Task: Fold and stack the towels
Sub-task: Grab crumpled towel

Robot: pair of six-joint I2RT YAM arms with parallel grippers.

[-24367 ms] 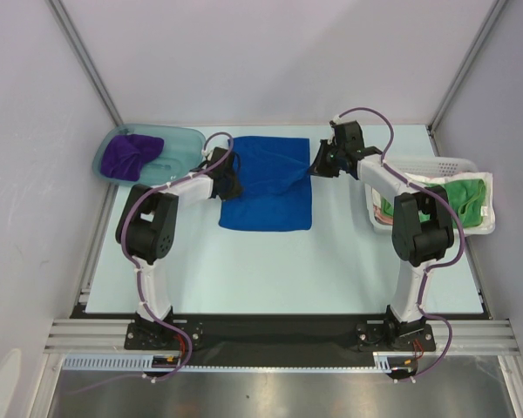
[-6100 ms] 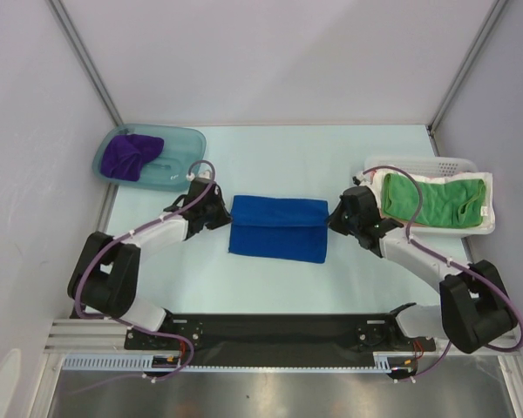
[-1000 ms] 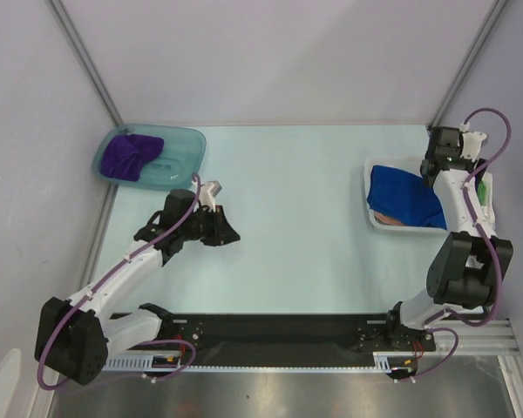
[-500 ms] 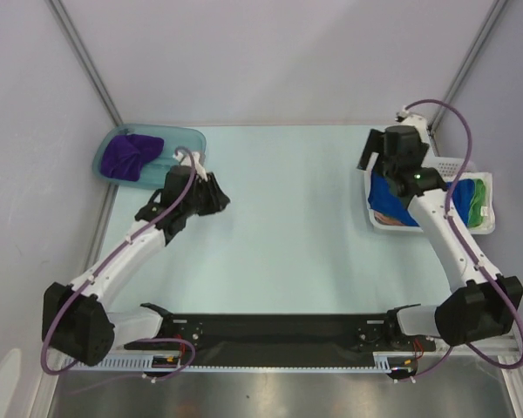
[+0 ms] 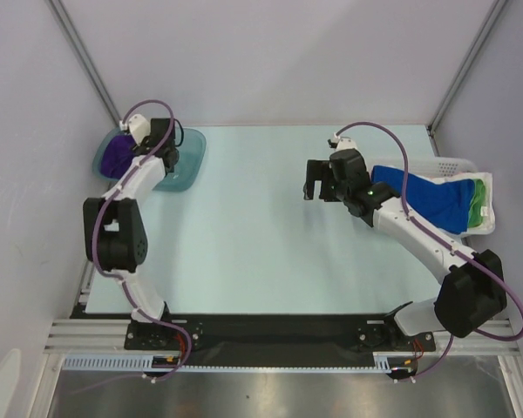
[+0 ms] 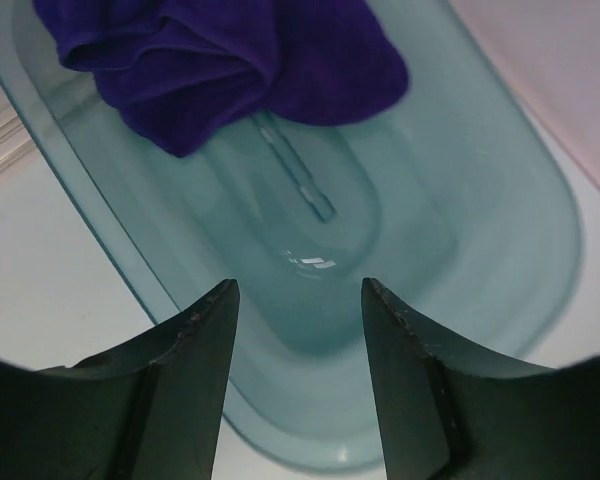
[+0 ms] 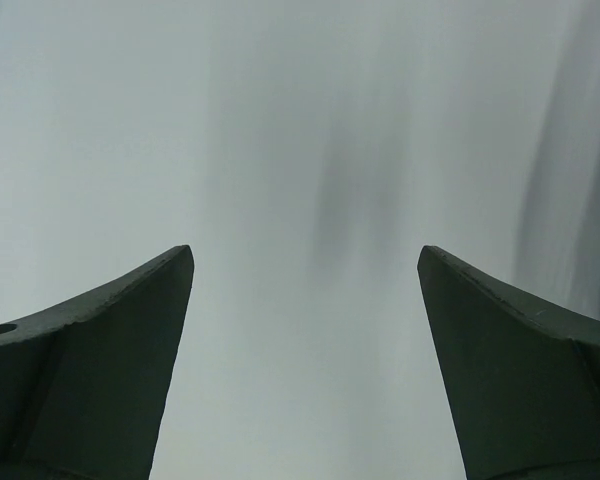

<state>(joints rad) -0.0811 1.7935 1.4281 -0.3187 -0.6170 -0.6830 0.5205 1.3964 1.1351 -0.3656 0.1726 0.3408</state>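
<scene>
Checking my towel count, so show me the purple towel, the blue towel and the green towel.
purple towel [image 6: 230, 60]: left wrist view, on its bunched middle.
blue towel [image 5: 430, 197]: top external view, on the cloth's middle.
green towel [image 5: 478, 198]: top external view, on the strip showing beside the blue towel.

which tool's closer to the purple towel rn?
Left. The left tool hangs over the teal tub, just short of the purple towel in it. The right tool is across the table, near the white basket.

Purple towel [image 5: 115, 155]: crumpled, lies in the teal tub [image 5: 183, 164] at the far left corner of the table [image 5: 261, 261]. Blue towel [image 5: 423, 198]: folded, lies in the white basket [image 5: 436, 163] at the right edge, partly covering the green towel [image 5: 478, 198].
</scene>
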